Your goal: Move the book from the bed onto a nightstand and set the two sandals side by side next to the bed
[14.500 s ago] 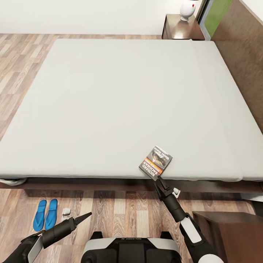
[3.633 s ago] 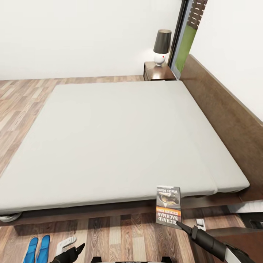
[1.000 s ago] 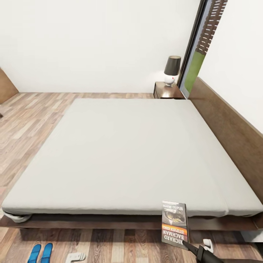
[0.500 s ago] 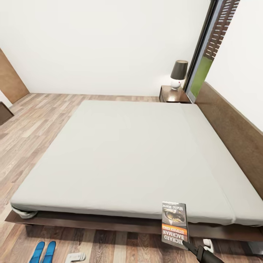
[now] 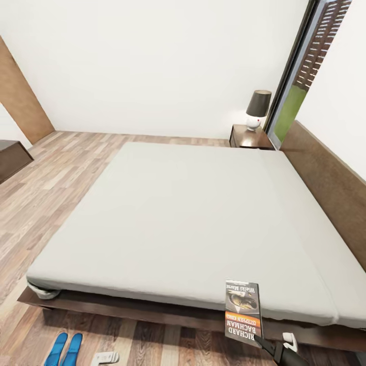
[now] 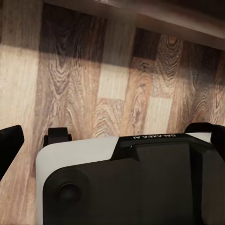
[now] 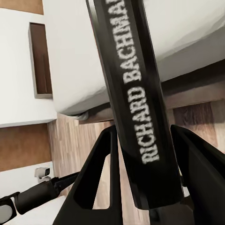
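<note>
The book hangs upright in front of the bed's near edge, with my right gripper shut on its lower corner. In the right wrist view the spine of the book runs between the two fingers of the right gripper. The bed has a bare light-grey mattress. Both blue sandals lie side by side on the floor by the bed's near left corner. A nightstand stands at the far side of the bed, beside the headboard. My left gripper hangs open over the floor and my base.
A lamp stands on the far nightstand. A tall window is behind it. The headboard runs along the bed's right side. A wooden panel and low dark furniture are at the left. My base is just below the left gripper.
The book has left the mattress edge and is held upright in the right gripper. The camera has lifted and shifted, so the bed sits lower and more of the room shows.
</note>
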Controlling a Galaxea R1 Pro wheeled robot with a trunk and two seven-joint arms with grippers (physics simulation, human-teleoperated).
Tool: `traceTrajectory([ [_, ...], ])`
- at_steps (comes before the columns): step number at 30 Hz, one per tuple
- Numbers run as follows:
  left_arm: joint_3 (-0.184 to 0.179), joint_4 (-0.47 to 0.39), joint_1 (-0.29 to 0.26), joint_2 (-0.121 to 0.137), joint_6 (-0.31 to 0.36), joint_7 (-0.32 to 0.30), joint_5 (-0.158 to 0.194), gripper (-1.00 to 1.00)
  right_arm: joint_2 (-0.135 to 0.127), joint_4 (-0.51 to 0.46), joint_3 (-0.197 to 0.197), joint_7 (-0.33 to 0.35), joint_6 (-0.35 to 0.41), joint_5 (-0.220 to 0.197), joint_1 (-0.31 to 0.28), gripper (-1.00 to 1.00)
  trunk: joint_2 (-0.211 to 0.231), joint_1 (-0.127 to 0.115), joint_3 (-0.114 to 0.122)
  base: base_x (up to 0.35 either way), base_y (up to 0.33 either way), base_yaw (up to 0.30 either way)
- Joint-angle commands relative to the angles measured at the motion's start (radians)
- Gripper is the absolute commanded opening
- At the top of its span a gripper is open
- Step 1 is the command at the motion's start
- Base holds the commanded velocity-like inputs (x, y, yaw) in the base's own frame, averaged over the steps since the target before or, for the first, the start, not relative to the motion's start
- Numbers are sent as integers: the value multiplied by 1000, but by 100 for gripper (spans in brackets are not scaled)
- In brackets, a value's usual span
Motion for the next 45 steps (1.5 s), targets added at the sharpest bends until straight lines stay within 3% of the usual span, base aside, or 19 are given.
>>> traceTrajectory([
  [1,6,2,-1,0,1,-6,5,100,0,0,2,4,10,-5,0,-100,-1,0,1,0,0,124],
  [45,6,2,-1,-1,1,-6,4,100,0,-2,3,4,10,-5,0,-100,-1,0,70,0,0,124],
])
